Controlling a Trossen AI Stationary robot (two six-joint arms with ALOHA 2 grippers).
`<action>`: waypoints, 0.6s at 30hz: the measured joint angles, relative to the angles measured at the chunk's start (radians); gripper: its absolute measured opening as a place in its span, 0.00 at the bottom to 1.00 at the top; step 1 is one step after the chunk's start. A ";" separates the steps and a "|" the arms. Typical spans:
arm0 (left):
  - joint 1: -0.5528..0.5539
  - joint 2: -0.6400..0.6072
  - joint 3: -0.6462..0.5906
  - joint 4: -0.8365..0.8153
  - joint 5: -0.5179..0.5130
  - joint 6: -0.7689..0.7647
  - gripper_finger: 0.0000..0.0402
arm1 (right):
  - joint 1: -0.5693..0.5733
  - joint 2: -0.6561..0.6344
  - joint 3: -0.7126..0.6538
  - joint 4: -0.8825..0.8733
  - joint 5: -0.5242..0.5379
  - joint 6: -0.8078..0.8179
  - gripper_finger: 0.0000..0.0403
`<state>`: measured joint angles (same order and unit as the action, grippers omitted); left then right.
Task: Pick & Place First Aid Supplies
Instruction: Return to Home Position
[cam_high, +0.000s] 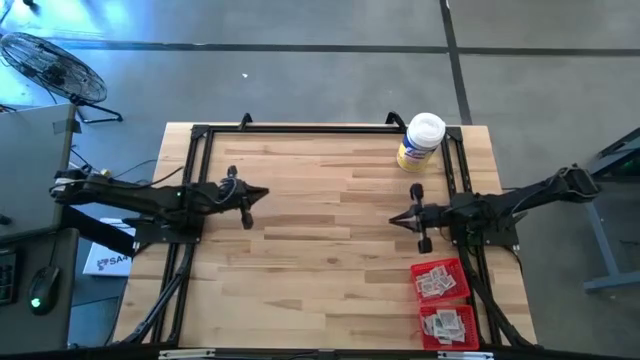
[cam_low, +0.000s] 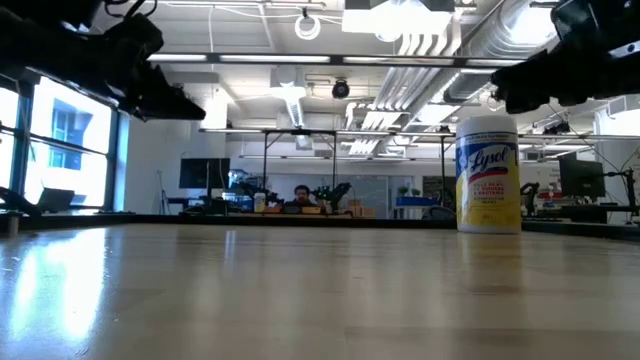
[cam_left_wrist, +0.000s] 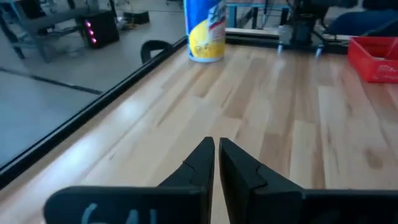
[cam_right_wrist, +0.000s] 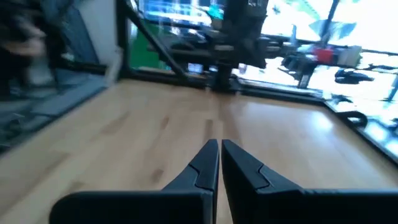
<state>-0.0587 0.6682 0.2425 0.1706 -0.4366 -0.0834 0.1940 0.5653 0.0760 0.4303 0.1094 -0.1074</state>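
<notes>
- Left claw and right claw were both closed, empty, above the bench.
- Packets lay in two red trays.
- Homing well likely meant retracting steadily, clear of them.

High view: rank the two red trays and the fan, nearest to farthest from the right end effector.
From the right end effector:
1. Upper red tray: close by, toward the picture's bottom right.
2. Lower red tray: just past the upper one, at the picture's bottom edge.
3. Fan: far across, in the picture's top left corner.
</notes>
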 joint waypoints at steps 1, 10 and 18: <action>0.011 -0.026 -0.013 -0.005 0.000 0.005 0.05 | -0.001 -0.018 -0.012 0.000 -0.025 0.021 0.03; 0.061 -0.105 -0.047 -0.018 0.005 0.063 0.05 | -0.109 -0.096 -0.066 -0.063 -0.112 0.108 0.03; 0.059 -0.105 -0.047 -0.100 -0.269 0.053 0.05 | -0.170 -0.126 -0.059 -0.098 -0.131 0.130 0.03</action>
<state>0.0002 0.5632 0.1955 0.0709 -0.7061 -0.0299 0.0236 0.4391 0.0166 0.3322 -0.0220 0.0221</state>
